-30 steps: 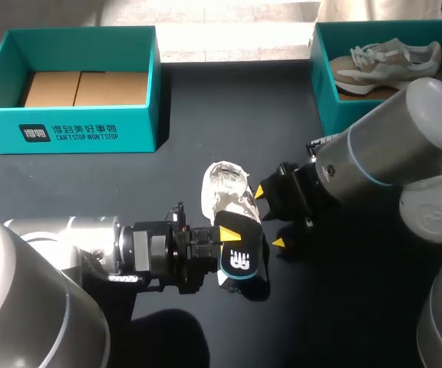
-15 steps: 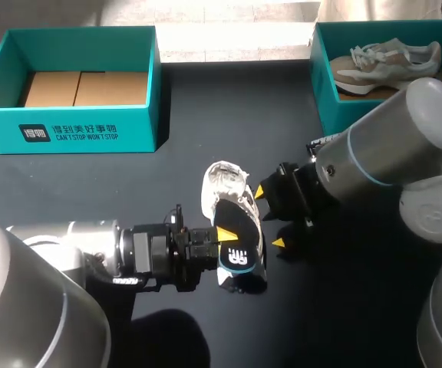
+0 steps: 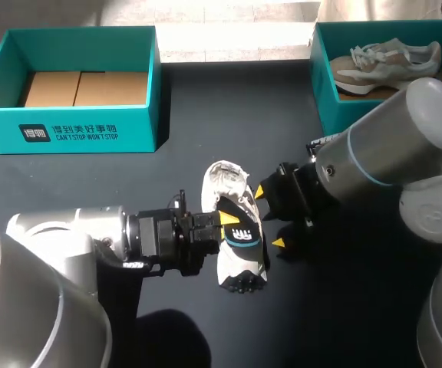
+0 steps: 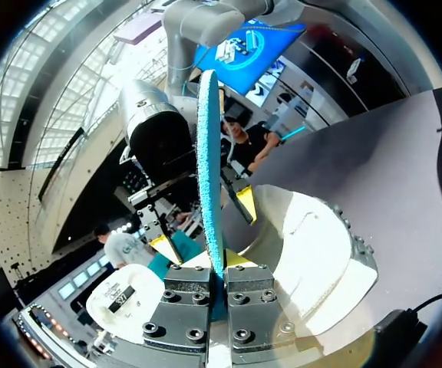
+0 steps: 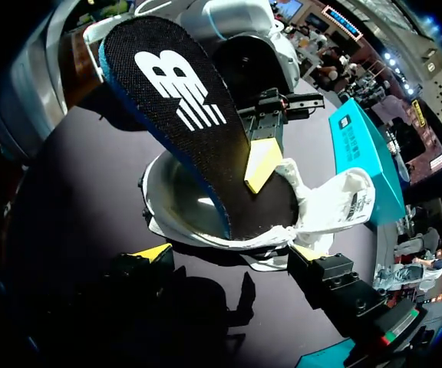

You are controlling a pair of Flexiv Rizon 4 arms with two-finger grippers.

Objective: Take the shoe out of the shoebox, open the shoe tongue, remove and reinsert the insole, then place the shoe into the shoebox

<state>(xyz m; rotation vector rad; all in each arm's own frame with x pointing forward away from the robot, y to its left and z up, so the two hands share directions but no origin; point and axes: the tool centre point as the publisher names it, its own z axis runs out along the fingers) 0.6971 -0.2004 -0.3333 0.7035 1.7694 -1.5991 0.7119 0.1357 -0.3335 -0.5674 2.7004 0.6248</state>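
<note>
A white shoe [image 3: 235,264] lies on the black table at the middle, toe end toward the far side. My left gripper [image 3: 230,227] is shut on a black insole [image 3: 242,236] with a blue edge, held over the shoe's opening. The left wrist view shows the insole [image 4: 209,169] edge-on, rising from between that gripper's [image 4: 218,268] fingers, with the shoe [image 4: 313,253] beside it. My right gripper [image 3: 271,218] stands open at the shoe's right side. In the right wrist view the insole [image 5: 183,107] slants into the shoe [image 5: 198,207] ahead of my right gripper [image 5: 229,253].
A teal shoebox [image 3: 140,134] with cardboard inside stands at the far left. A second teal box [image 3: 324,96] at the far right holds another shoe [image 3: 390,61]. My right arm's bulky elbow [image 3: 405,138] hangs over the table in front of that box.
My left gripper has carried the insole a little down and toward the far side, turning it over the shoe's opening. More of the shoe's near end now shows. The right arm has stayed put.
</note>
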